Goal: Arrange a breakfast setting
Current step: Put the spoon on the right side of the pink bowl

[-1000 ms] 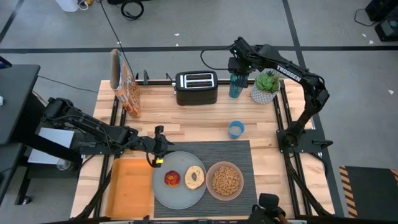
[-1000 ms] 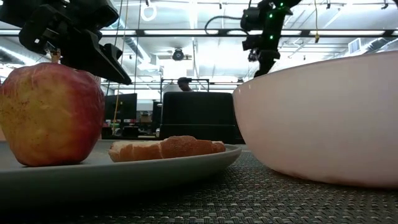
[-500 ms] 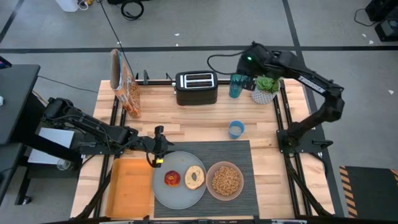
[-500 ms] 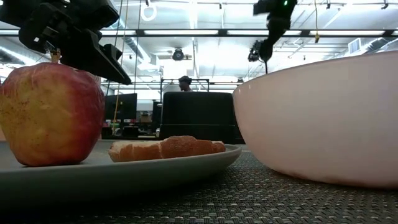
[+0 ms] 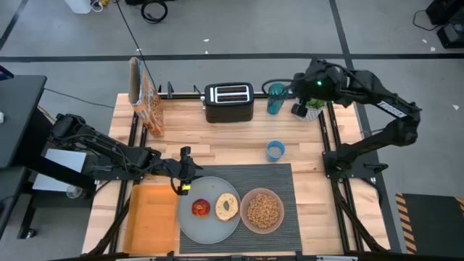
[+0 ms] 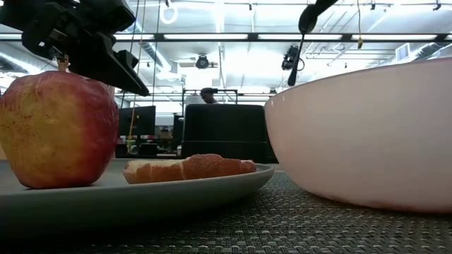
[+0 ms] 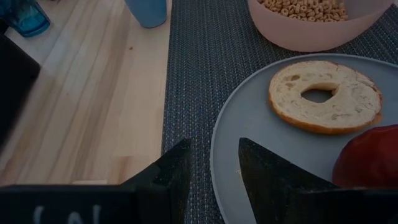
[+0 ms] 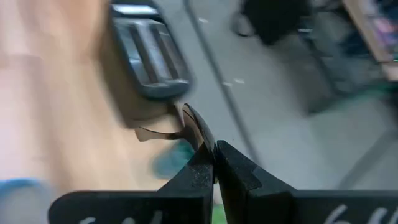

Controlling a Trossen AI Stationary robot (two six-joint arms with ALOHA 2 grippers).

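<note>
from above, the left arm lies stretched low across the tabletop's left side, its left gripper (image 5: 183, 187) just off the rim of the plate (image 5: 190, 225). the plate sits on the placemat (image 5: 290, 225) at the near edge and carries the apple (image 5: 201, 209) and the bagel (image 5: 227, 206); the bowl (image 5: 262, 210) of cereal (image 5: 262, 209) stands just beside it. the right arm is bent high over the far right corner, its right gripper (image 5: 299, 109) near the potted plant (image 5: 313, 98) and a teal bottle (image 5: 275, 98), beside the toaster (image 5: 228, 101).

at tabletop level, the apple (image 6: 58, 128) and bagel (image 6: 189, 168) rest on the plate (image 6: 141, 194), the bowl (image 6: 367, 134) alongside, and the spoon (image 6: 299, 48) hangs in the air from above.

the left wrist view shows the jaws parted and empty over the plate's rim (image 7: 221, 143).

the right wrist view shows the jaws closed on the spoon (image 8: 193, 127), held aloft.
</note>
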